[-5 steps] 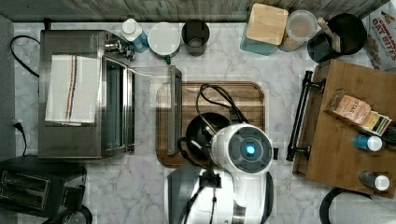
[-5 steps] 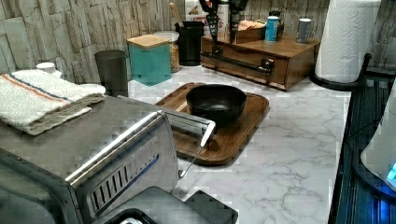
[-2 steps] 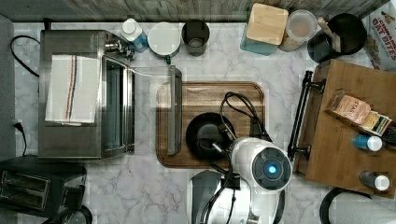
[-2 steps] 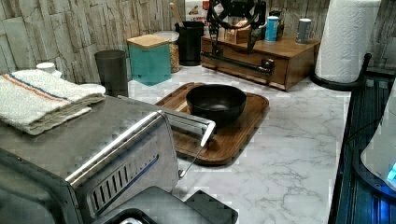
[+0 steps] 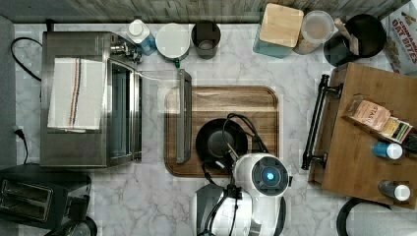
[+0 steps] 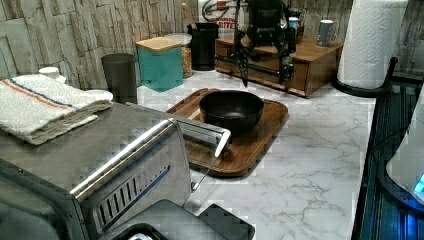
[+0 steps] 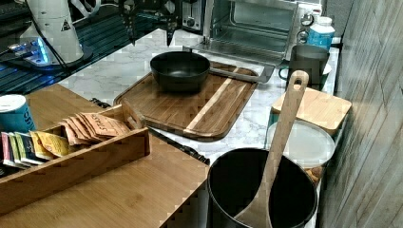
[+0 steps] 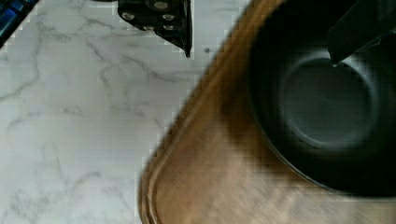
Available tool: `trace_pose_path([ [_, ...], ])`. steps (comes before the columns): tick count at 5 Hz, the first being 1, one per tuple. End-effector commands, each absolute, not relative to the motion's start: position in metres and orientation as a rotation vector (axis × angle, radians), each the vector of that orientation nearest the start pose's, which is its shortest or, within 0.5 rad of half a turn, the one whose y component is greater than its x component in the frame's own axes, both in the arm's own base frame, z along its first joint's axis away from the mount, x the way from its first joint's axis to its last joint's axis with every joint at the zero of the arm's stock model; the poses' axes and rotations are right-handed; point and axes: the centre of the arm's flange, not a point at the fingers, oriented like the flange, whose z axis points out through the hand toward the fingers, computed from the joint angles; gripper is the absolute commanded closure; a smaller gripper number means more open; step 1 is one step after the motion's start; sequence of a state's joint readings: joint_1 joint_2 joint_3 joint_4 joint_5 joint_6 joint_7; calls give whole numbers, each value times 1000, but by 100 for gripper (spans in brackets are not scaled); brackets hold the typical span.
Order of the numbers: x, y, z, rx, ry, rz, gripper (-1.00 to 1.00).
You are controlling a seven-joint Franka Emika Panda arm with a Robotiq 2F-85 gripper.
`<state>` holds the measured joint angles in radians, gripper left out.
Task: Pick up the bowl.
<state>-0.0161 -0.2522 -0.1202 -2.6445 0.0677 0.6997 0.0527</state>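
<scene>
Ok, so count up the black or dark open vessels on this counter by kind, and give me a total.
Black bowl, on the wooden tray: 1
Dark cup, by the back wall: 1
Black utensil pot, holding a wooden spoon: 1
Total: 3
</scene>
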Motion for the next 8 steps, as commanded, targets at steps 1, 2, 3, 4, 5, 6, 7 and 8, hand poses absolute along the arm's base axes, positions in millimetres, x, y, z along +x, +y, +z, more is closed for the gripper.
trace_pose_path([
  [1, 368, -53, 278, -2658, 1468, 72, -100],
  [2, 375, -50, 264, -2634, 1452, 51, -100],
  [3, 382, -51, 252, -2618, 1452, 71, -100],
  [4, 376, -54, 252, -2586, 1485, 24, -100],
  [5, 374, -54, 268, -2586, 1521, -86, 100],
  [6, 377, -54, 270, -2599, 1516, -47, 100],
  [7, 381, -51, 271, -2648, 1478, -5, 100],
  [8, 388, -45, 274, -2691, 1435, 34, 100],
])
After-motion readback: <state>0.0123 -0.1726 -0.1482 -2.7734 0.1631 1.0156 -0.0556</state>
